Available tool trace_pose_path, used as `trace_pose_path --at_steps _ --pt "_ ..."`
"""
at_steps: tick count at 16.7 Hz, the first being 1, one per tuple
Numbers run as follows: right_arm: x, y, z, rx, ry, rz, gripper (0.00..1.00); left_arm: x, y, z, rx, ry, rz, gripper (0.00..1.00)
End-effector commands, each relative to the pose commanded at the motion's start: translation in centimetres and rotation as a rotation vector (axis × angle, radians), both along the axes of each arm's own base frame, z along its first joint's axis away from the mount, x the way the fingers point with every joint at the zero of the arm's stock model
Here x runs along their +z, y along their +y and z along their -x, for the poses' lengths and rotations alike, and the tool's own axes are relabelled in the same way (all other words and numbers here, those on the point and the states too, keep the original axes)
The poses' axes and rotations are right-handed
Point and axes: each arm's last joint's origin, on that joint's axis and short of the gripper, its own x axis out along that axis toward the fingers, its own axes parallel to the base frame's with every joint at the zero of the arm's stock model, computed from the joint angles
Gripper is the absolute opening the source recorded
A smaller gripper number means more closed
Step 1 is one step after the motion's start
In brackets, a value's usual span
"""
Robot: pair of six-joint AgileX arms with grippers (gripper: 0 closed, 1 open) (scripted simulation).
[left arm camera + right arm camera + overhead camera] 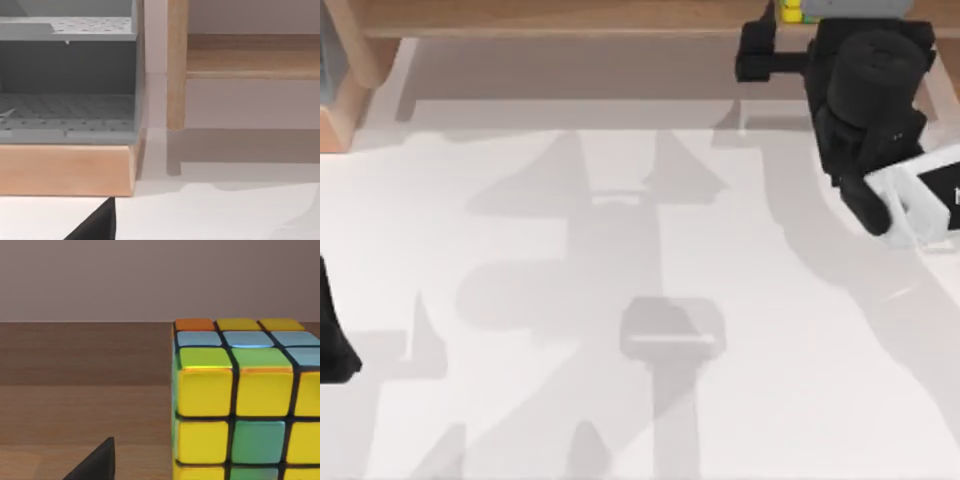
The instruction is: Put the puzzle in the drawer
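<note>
Top view: a white table [620,400] crossed by grey shadows. At about one o'clock, near the far edge, the right arm reaches toward a wooden shelf [570,18] that runs along the back. Its black gripper [775,50] is at the shelf's edge. Just beyond it, at the frame's upper edge, sits the puzzle [790,12], seen as a small patch of yellow and green. Whether the right jaws are released or clenched cannot be told. The left arm [332,335] is parked at nine o'clock, at the table's left edge.

Left wrist view: a grey drawer unit [67,75] with perforated floors sits on a light wooden base [65,167], beside a wooden post [176,65]. The state of the left jaws cannot be told.

Right wrist view: the puzzle [240,400] stands close up on a brown wooden surface [85,390], showing yellow, green, blue and orange squares.
</note>
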Motion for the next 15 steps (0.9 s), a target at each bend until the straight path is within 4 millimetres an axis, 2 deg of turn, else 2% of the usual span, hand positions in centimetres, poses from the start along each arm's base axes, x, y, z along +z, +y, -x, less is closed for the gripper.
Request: trace_pose_path --at_steps 6,11,15 --pt "-0.2 0.0 -3.7 -0.001 -0.005 -0.001 1.0 0.0 0.0 0.0 0.0 0.0 0.0 1.0" --pt "-0.7 0.0 -4.1 0.0 0.001 0.0 1.0 0.0 0.0 0.0 0.0 0.0 0.0 1.0" --pt "-0.7 0.0 -4.1 0.0 0.001 0.0 0.7 0.0 0.0 0.0 0.0 0.0 0.0 1.0"
